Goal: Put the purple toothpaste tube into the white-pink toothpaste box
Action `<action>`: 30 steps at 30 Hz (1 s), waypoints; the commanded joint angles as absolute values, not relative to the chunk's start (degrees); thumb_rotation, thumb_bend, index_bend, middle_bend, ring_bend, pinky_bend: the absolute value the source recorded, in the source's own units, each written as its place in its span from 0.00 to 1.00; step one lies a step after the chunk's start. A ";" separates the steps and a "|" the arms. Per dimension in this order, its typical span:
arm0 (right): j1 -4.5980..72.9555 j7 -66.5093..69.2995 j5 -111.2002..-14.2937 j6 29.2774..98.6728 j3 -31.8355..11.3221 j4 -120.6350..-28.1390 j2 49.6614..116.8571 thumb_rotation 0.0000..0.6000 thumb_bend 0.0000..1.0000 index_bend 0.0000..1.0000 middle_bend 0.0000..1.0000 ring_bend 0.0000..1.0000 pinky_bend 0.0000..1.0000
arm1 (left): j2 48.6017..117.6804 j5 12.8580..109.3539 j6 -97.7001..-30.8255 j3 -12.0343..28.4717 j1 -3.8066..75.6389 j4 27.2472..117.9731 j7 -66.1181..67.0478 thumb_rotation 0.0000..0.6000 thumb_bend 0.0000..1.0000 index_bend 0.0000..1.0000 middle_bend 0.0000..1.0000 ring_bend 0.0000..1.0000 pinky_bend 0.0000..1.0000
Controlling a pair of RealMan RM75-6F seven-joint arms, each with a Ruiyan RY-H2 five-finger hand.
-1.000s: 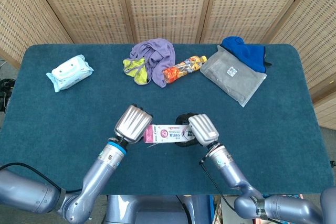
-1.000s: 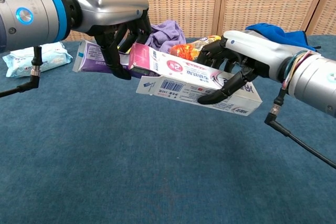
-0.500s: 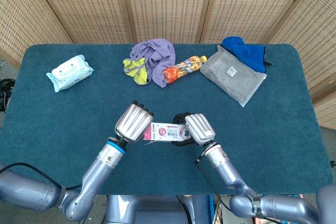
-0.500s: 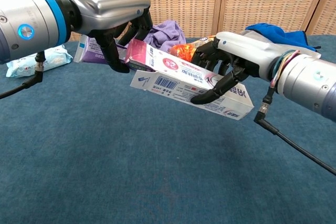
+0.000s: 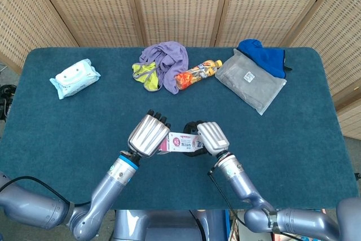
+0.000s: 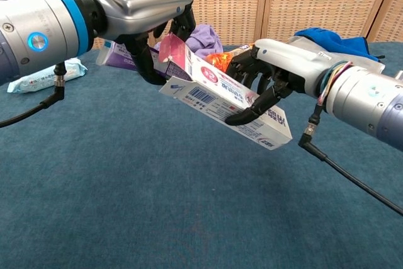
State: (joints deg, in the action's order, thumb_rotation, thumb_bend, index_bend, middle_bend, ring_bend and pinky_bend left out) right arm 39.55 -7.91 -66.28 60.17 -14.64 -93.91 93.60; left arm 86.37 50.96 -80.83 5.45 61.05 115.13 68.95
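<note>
White-pink toothpaste box [image 6: 230, 102] tilts down rightward, purple toothpaste tube [image 6: 126, 55] at its open end.

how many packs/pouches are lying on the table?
2: a wet wipes pack at the table's far left, and a grey zip pouch at far right under a blue cloth. Others may be hidden under cloths.

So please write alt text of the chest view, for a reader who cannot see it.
Two robot hands meet above a blue table: the right hand holds a tilted white-pink toothpaste box, and the left hand holds a purple toothpaste tube at its raised open end. Behind lie a purple cloth and a wipes pack.
</note>
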 commanded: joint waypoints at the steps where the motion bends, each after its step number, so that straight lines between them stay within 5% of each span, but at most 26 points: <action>1: 39.52 -7.75 -66.49 60.45 -14.76 -94.20 93.53 1.00 0.19 0.60 0.56 0.43 0.49 | 86.49 51.91 -81.31 5.58 60.57 115.01 68.91 1.00 0.38 0.68 0.34 0.29 0.35; 17: 39.49 -8.56 -67.27 62.08 -14.99 -93.48 93.71 1.00 0.19 0.60 0.56 0.43 0.49 | 83.63 55.56 -80.11 6.12 58.23 114.88 65.23 1.00 0.31 0.27 0.02 0.03 0.09; 30: 39.32 -8.14 -67.64 62.47 -14.84 -93.13 93.84 1.00 0.19 0.60 0.56 0.43 0.49 | 83.02 58.91 -77.63 6.48 56.92 114.18 62.21 1.00 0.26 0.11 0.00 0.00 0.00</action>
State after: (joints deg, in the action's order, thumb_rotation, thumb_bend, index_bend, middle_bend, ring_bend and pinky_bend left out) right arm 39.32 -8.15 -67.63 62.47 -14.84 -93.13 93.84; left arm 82.94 58.93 -77.83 6.49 56.98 114.31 62.30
